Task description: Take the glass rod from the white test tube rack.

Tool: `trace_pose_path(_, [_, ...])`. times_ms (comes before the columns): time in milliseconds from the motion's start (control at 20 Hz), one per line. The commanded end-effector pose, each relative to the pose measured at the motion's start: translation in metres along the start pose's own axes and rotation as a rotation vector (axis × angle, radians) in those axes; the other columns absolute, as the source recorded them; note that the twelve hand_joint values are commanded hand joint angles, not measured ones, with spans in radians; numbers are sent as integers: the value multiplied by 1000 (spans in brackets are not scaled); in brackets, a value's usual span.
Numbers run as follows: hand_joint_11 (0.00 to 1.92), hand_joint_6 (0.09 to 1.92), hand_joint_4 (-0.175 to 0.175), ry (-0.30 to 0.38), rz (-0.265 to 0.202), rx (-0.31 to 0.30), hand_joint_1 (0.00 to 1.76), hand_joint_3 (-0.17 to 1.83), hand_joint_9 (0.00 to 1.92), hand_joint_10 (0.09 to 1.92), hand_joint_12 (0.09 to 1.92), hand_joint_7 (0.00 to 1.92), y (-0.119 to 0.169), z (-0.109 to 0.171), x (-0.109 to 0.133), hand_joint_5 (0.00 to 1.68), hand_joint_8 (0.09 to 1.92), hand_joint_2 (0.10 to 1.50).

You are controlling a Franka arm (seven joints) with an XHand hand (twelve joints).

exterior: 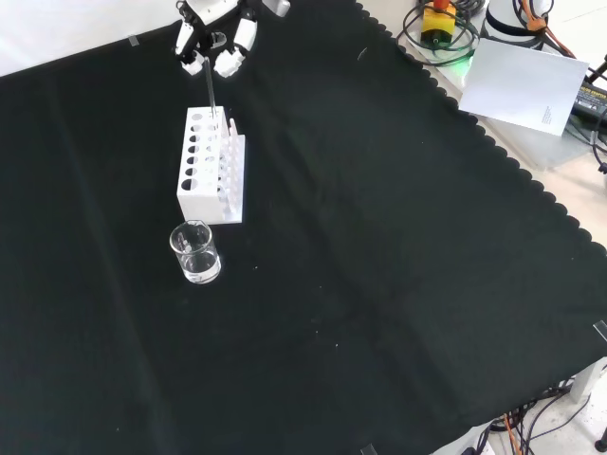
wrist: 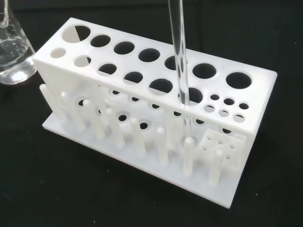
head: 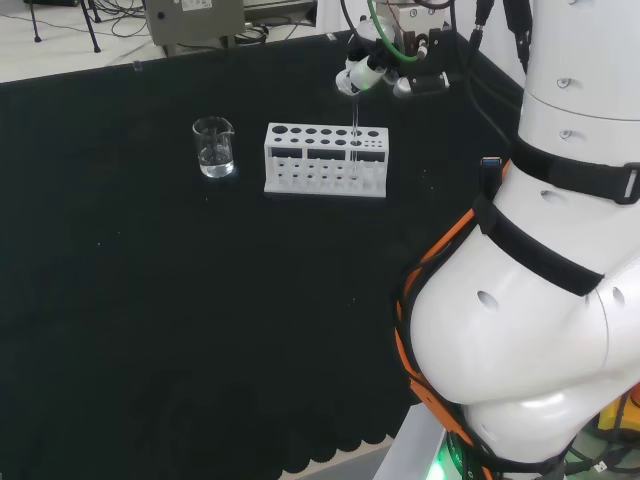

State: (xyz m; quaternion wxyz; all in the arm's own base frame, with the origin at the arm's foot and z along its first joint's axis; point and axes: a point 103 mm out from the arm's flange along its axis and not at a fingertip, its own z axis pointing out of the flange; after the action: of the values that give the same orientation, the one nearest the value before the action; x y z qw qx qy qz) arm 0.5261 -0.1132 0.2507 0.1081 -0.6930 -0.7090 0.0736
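Head view, upper centre: my hand (head: 368, 72) pinches the top of the glass rod (head: 354, 140), which stands upright in the white test tube rack (head: 325, 160), a beaker (head: 214, 147) to its left. Front view, upper left: same pinch above the rack. Wrist view: the rod runs down through a front-row hole

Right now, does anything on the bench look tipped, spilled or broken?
Nothing stands out. The white test tube rack stands flat, the glass rod stands upright in one hole with the hand at its top, and the beaker beside the rack is upright.
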Motion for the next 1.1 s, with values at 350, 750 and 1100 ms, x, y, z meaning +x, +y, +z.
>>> trace_pose_path(350, [1652, 1150, -175, 9, -13, -69, 1038, 308, 1622, 1127, 1202, 1049, 7, 4, 2, 791, 1268, 1041])
trace_pose_path(750, [1804, 1166, -175, 26, -10, -159, 1197, 34, 1681, 1048, 1101, 986, 10, -6, 12, 866, 1212, 1148])
trace_pose_path(1100, [1709, 1068, -175, 75, 45, -284, 1184, 637, 1719, 857, 798, 1351, -4, -38, 21, 1025, 1201, 784])
